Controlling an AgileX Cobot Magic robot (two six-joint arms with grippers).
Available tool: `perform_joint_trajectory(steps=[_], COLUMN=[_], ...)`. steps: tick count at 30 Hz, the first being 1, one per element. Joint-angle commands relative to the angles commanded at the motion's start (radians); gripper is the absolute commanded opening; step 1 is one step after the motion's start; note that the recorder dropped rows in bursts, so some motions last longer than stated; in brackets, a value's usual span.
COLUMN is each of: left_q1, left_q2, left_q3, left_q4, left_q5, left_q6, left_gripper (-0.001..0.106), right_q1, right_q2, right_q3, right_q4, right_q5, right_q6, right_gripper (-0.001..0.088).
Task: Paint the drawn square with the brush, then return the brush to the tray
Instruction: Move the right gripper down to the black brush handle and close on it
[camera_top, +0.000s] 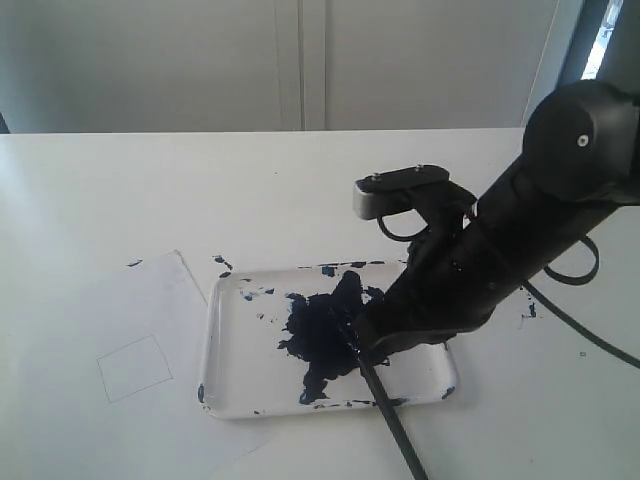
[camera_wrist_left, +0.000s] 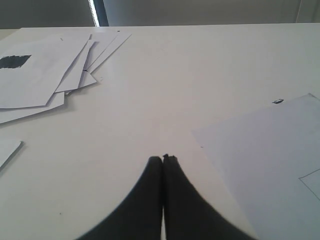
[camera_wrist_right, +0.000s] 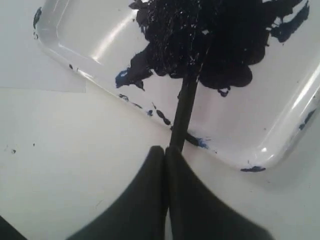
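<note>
A white counter (camera_top: 120, 190) runs back to pale wall panels (camera_top: 200, 60). The right jaws are clenched tight, their tips in the air above the shaft of the brush (camera_wrist_right: 184, 110) where it crosses the rim of the tray (camera_top: 240, 360). Ahead of those tips the brush's head sits in the dark paint blotch (camera_top: 320, 330). The drawn square (camera_top: 134, 368), blank, lies on a paper sheet (camera_top: 150, 300) beside the tray, well apart from the right jaws. The left jaws are pressed together on nothing, over bare counter, the sheet's edge near them and loose sheets (camera_wrist_left: 45, 75) farther ahead.
</note>
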Motion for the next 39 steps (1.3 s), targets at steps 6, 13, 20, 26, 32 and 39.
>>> perform_joint_trajectory(steps=[6, 13, 20, 26, 32, 39], left_q1=[0.000, 0.000, 0.000, 0.000, 0.000, 0.000], left_q2=[0.000, 0.000, 0.000, 0.000, 0.000, 0.000], left_q3=[0.000, 0.000, 0.000, 0.000, 0.000, 0.000], left_q4=[0.000, 0.000, 0.000, 0.000, 0.000, 0.000], left_q5=[0.000, 0.000, 0.000, 0.000, 0.000, 0.000], left_q6=[0.000, 0.000, 0.000, 0.000, 0.000, 0.000], left_gripper=[0.000, 0.000, 0.000, 0.000, 0.000, 0.000], right_q1=[0.000, 0.009, 0.067, 0.100, 0.127, 0.127], right_q2=[0.000, 0.000, 0.000, 0.000, 0.008, 0.052], right_q3=[0.099, 0.172, 0.228, 0.255, 0.305, 0.332], right_q4=[-0.005, 0.002, 0.001, -0.001, -0.003, -0.001], right_q5=[-0.030, -0.047, -0.121, -0.136, -0.179, -0.234], right_q6=[0.012, 0.023, 0.026, 0.046, 0.046, 0.046], right_gripper=[0.0177, 0.0547, 0.0545, 0.0545, 0.0540, 0.0536])
